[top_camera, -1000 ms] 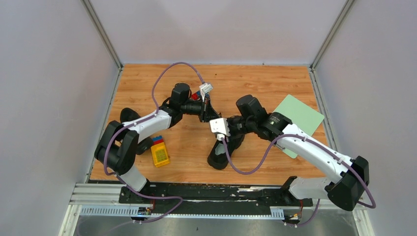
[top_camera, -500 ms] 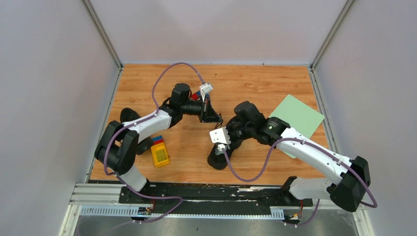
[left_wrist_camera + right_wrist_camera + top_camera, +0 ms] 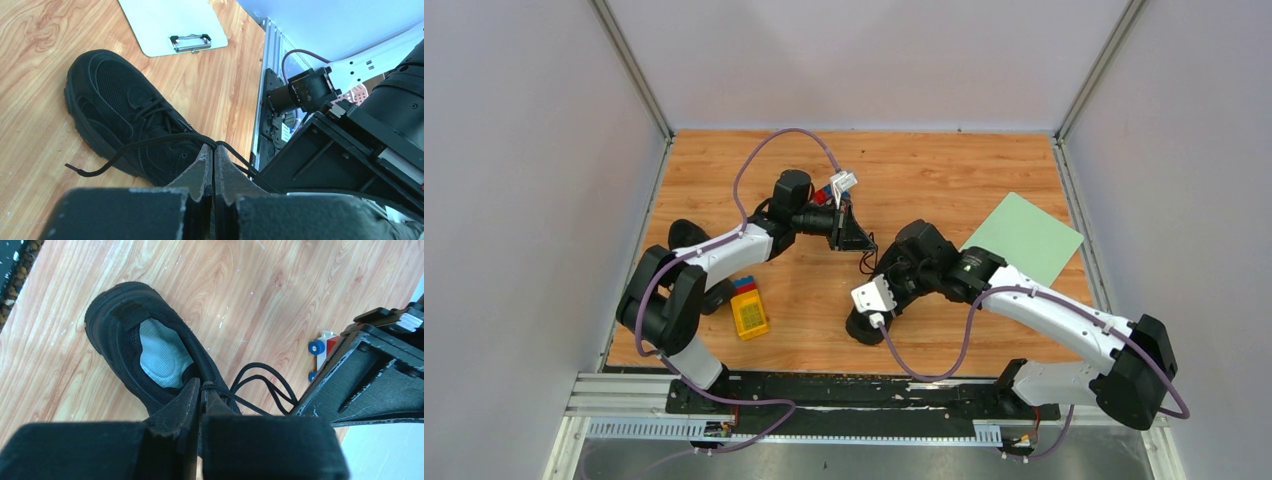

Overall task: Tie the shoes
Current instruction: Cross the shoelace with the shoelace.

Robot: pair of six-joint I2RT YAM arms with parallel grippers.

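Pulling back toward its own base since a second ago, the right claw [image 3: 201, 385] now hangs over the near end of the shoe [image 3: 125, 340]. In the top view its white wrist box covers more of that shoe than before. The left claw [image 3: 212, 147] has kept its place over the middle of the wooden table [image 3: 944, 165].

Both claws are pressed together, each pinching the thin black lace [image 3: 150, 142] at the fingertips. Slack loops of lace run between the two claws, and one loose end trails onto the wood beside the sole.

The shoe stands upright on the table, under and just ahead of both sets of tips. From the right wrist, its open collar and pale insole lie just beyond the tips. From the left wrist, its toe points to the upper left.

The second shoe [image 3: 686, 236] lies well apart at the left edge, partly hidden by the left arm, near a yellow block [image 3: 749, 313]
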